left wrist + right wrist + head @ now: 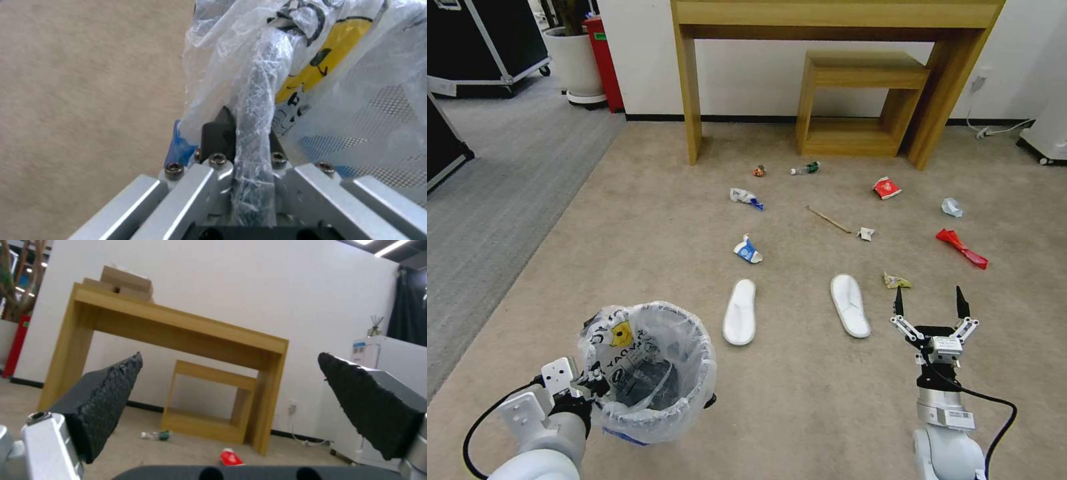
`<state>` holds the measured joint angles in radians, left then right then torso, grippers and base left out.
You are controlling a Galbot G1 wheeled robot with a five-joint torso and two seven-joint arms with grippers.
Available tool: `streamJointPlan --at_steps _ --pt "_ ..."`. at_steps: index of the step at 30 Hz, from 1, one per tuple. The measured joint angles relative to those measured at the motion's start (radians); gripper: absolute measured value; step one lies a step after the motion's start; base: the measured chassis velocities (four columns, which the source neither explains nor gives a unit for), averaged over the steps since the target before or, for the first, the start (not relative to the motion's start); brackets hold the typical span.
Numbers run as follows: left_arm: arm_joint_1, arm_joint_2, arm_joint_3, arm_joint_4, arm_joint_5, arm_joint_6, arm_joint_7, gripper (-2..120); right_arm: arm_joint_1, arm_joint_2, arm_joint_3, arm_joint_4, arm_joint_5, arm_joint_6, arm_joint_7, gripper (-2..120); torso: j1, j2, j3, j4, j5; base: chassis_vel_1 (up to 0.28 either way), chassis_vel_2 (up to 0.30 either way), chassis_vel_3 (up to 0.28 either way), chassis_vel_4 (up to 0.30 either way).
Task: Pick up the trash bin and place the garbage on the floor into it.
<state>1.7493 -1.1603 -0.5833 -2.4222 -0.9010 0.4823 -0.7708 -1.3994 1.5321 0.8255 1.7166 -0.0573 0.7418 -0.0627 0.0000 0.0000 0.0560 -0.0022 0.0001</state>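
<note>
The trash bin (650, 370), lined with a crinkly printed bag (311, 76), is at my lower left. My left gripper (594, 387) (249, 133) is shut on its bag-covered rim. Garbage lies scattered on the beige floor (800, 400): two white slippers (740, 311) (850, 305), blue-and-white wrappers (748, 250) (746, 197), a small bottle (806, 169) (155, 435), a stick (828, 219), a red packet (887, 188) (231, 457), a red wrapper (962, 248) and a yellowish scrap (896, 281). My right gripper (928, 301) (231, 386) hangs open nearer to me than that scrap, holding nothing.
A tall wooden desk (834, 20) with a low wooden stool (854, 100) under it stands against the far wall. Grey ribbed carpet (494, 187), a white planter (575, 63) and a black case (480, 40) lie to the left. A white unit (1050, 127) and cable (994, 130) sit far right.
</note>
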Motion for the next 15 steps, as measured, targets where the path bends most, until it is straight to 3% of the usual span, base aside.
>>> streamJointPlan --at_steps 10,15 --pt "0.006 -0.006 0.014 0.006 0.014 -0.005 0.002 0 0.002 0.0 0.004 -0.003 -0.01 0.015 0.001 100 0.0 0.0 0.0 0.0 0.0003 -0.252 -0.257 0.251 0.254" --pt "0.005 -0.008 0.017 0.006 0.014 -0.005 0.002 0 0.003 -0.002 0.005 -0.003 -0.012 0.015 0.002 100 0.0 0.0 0.0 -0.0002 0.0005 -0.193 -0.2 0.19 0.164"
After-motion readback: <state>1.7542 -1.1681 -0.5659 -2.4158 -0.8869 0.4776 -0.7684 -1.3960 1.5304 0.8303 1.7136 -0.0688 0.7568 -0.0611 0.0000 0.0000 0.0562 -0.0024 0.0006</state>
